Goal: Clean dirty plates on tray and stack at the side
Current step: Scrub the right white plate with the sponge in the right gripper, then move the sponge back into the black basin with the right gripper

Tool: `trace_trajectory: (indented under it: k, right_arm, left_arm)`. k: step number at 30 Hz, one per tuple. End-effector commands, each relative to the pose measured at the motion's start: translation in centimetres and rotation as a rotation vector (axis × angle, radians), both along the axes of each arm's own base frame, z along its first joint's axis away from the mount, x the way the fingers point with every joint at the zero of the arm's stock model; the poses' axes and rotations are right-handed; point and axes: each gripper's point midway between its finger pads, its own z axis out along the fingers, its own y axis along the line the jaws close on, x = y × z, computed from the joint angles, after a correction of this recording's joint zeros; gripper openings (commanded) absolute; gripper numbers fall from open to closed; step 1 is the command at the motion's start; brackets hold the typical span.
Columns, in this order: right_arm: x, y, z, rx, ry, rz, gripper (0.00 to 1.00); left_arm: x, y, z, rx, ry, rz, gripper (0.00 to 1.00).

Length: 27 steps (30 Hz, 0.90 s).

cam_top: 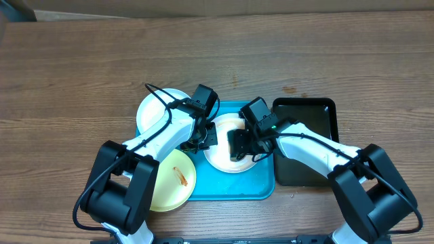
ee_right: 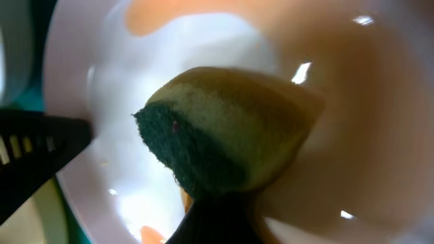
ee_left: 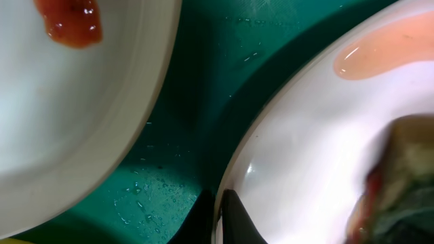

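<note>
The turquoise tray [cam_top: 234, 191] holds a white plate [cam_top: 218, 160] in its right half. My left gripper [cam_top: 207, 135] is shut on that plate's left rim, as the left wrist view shows [ee_left: 220, 220]. My right gripper [cam_top: 237, 146] is shut on a yellow-and-green sponge [ee_right: 224, 129] pressed onto the plate [ee_right: 352, 102], which carries a thin watery orange film [ee_left: 380, 54]. A second white plate [cam_top: 152, 108] with a red sauce smear [ee_left: 68, 24] lies at the tray's left edge. A pale yellow plate [cam_top: 169, 183] with a smear sits at the front left.
A smaller black tray [cam_top: 308, 146] lies right of the turquoise tray, under my right arm. Water droplets dot the tray floor [ee_left: 149, 190] between the two white plates. The wooden table [cam_top: 68, 81] stretches to the left and behind.
</note>
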Motion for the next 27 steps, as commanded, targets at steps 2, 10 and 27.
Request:
trace_trajectory:
  k: [2,10,27]
  right_arm:
    - [1.3,1.1,3.3,0.215,0.057,0.015,0.04]
    - [5.5,-2.6,15.3,0.620,-0.044,0.002,0.04]
    - [0.2,-21.4,5.8,-0.205,0.144,-0.363,0.04]
  left_arm:
    - [0.0,0.8,-0.6,0.041,-0.003,-0.006,0.04]
    - [0.0,0.8,-0.6,0.041,-0.002,-0.011,0.04]
    - [1.8,0.6,1.1,0.063,-0.058,-0.078,0.04]
